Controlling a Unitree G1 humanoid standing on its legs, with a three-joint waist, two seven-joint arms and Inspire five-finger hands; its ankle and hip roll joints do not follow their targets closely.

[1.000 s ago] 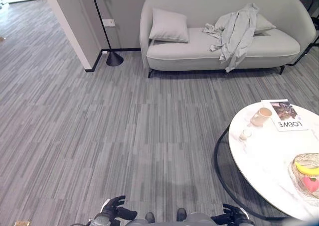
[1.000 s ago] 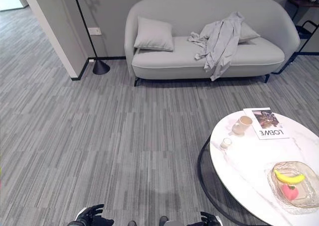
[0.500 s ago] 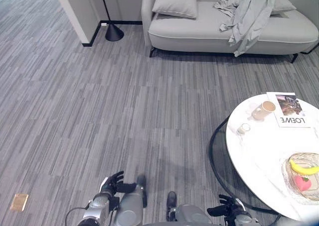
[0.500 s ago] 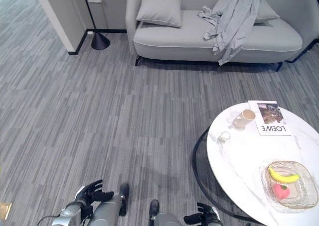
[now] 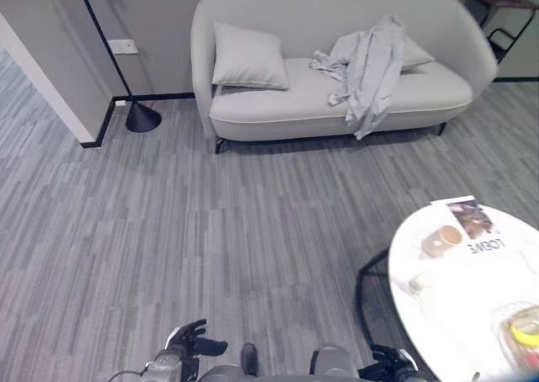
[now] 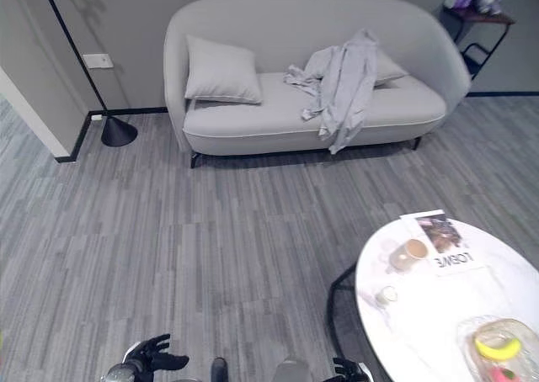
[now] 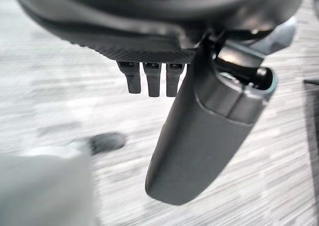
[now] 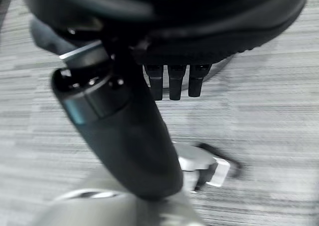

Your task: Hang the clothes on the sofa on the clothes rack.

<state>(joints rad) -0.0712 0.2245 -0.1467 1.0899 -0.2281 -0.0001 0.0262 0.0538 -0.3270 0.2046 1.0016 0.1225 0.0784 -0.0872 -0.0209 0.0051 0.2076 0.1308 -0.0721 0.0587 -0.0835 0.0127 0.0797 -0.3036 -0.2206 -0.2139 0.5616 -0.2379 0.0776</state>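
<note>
Sofa (image 5: 337, 104): pale grey, against the far wall, across a wide stretch of floor (image 5: 210, 230) from the robot.
Worktop (image 6: 421, 315): round and white, on the robot's right, near its right side; carries a cup (image 6: 413, 250), a magazine (image 6: 442, 241) and a bowl of fruit (image 6: 504, 348).
Garment (image 5: 366, 66): grey, draped over the right half of the sofa seat, partly over a cushion; long axis runs from the backrest down over the front edge, its hem hanging toward the floor.
Cushion (image 5: 246, 56): on the left half of the seat, apart from the garment.
Floor lamp (image 5: 141, 117): dark base just left of the sofa.
Left hand (image 5: 189, 342): low at the robot's side, fingers relaxed and released, holding nothing.
Right hand (image 5: 389, 363): low at the robot's side, fingers likewise loose and empty.
Governing relation: the garment lies well ahead, far beyond reach, slightly right of centre; the right hand is judged the nearer, so the approach comes first.
</note>
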